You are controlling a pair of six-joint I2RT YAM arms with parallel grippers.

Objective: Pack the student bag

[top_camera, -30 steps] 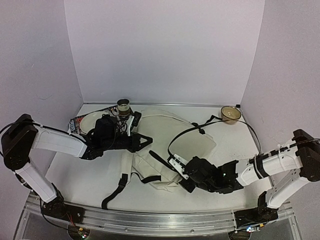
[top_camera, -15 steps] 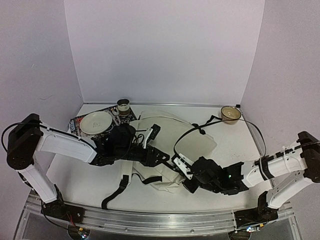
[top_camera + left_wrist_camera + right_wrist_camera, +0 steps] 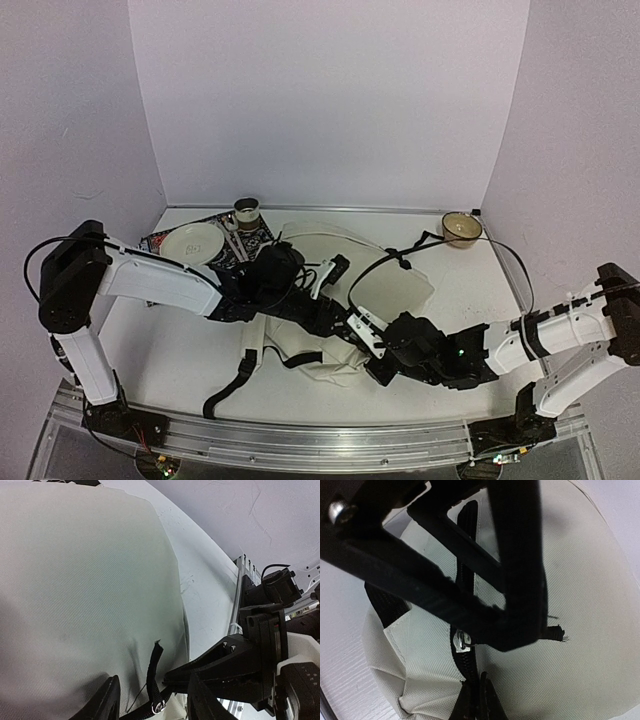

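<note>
**Surface and room.** A white table [image 3: 170,350] is enclosed by three plain pale walls [image 3: 330,100]. A metal rail [image 3: 300,440] runs along the bottom edge of the top view and carries both arm bases.

**Inventory.**
- One student bag [image 3: 395,285]. It lies flat at the centre of the table, with its black straps [image 3: 232,385] trailing toward the lower left.
- One white plate [image 3: 192,243], at the upper left on a dark patterned mat [image 3: 158,241].
- Two metal utensils [image 3: 236,243], just right of the plate.
- One brown cup [image 3: 247,211], behind the plate at the back wall.
- One tan bowl [image 3: 461,228], at the upper right, well apart from the bag.

**Containers.** The contents of the cup and the bowl cannot be determined. The interior of the bag is not shown; only cream fabric and a black zipper [image 3: 466,580] are visible.

**Grippers.** Both meet over the middle of the bag.
- Left gripper [image 3: 152,702]: the fingers are spread. A frayed black pull strap [image 3: 155,667] with a small metal ring hangs between them and is not pinched.
- Right gripper [image 3: 476,700]: the fingertips are drawn close together at the bottom centre of the right wrist view. The zipper runs in between them, below the silver slider [image 3: 461,641].
</note>
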